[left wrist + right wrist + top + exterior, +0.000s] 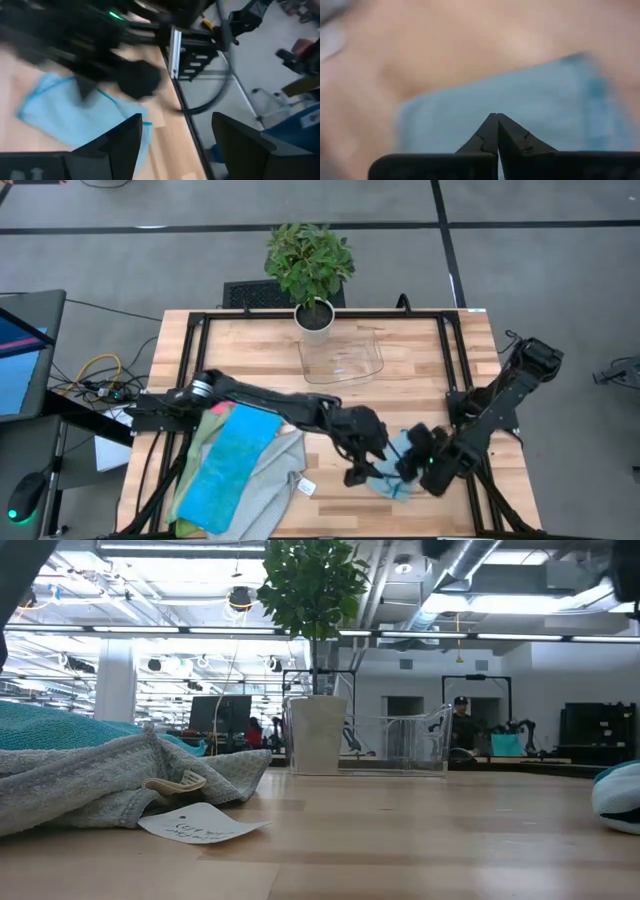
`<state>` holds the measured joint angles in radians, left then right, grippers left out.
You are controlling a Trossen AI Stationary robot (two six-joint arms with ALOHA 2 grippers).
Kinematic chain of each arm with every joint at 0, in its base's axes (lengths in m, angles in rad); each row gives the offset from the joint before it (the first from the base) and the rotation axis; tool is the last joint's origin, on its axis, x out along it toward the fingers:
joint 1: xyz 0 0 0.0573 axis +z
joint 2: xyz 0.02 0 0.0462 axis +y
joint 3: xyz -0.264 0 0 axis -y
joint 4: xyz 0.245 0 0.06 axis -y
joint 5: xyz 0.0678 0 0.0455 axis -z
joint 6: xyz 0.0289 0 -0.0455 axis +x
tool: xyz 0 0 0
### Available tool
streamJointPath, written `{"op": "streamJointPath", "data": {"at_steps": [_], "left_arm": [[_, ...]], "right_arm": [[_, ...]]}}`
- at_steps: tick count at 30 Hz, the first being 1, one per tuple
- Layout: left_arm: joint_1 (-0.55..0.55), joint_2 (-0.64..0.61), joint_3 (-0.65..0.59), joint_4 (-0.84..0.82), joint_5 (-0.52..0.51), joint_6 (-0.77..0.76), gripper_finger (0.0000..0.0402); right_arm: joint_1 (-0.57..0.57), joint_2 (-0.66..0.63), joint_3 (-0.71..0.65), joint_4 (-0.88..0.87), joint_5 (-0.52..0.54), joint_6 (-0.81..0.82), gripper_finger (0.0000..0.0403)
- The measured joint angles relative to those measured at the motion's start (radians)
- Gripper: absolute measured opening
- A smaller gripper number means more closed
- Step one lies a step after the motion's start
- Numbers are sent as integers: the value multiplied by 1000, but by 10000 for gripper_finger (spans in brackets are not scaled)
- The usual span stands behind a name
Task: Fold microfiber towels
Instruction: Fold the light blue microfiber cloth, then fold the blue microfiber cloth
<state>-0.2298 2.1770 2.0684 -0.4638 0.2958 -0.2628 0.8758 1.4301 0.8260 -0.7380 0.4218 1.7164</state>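
Note:
A light grey-blue towel with teal edging point(388, 484) lies flat on the wood near the table's front right; it also shows in the left wrist view point(70, 117), the right wrist view point(530, 95) and the low view point(620, 798). My left gripper point(360, 470) point(177, 125) hovers open above the towel's left side, with nothing between its fingers. My right gripper point(414, 464) point(497, 116) is shut over the towel's right part, and no cloth shows between its tips. A heap of towels lies at the front left, with a bright blue one point(232, 465) on a grey one point(268, 490). My right gripper points steeply down at the light grey-blue towel with its fingertips point(490, 127) closed together. I cannot tell whether the tips touch the cloth.
A clear plastic tray point(345, 360) and a potted plant point(314, 315) stand at the table's far middle. The grey towel's white tag point(306, 487) point(200, 827) lies on the wood. A black frame point(300, 313) runs around the tabletop. Bare wood lies between the heap and the small towel.

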Motion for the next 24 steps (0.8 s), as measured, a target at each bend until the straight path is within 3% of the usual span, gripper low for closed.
{"op": "streamJointPath", "data": {"at_steps": [5,8,12,19,24], "left_arm": [[-35,-110,-10,-201,-28,70,233],[-67,-167,-9,-288,-86,88,233],[-110,-214,-10,-372,-156,84,233],[-168,-310,-10,-609,-331,17,233],[-236,-342,-10,-771,-507,-66,233]], "right_arm": [[27,130,0,200,-86,-65,16],[41,215,-1,158,-177,31,18],[21,245,8,105,-195,90,32],[-172,195,-6,-231,-125,15,27],[-328,133,-21,-218,-57,-193,24]]}}
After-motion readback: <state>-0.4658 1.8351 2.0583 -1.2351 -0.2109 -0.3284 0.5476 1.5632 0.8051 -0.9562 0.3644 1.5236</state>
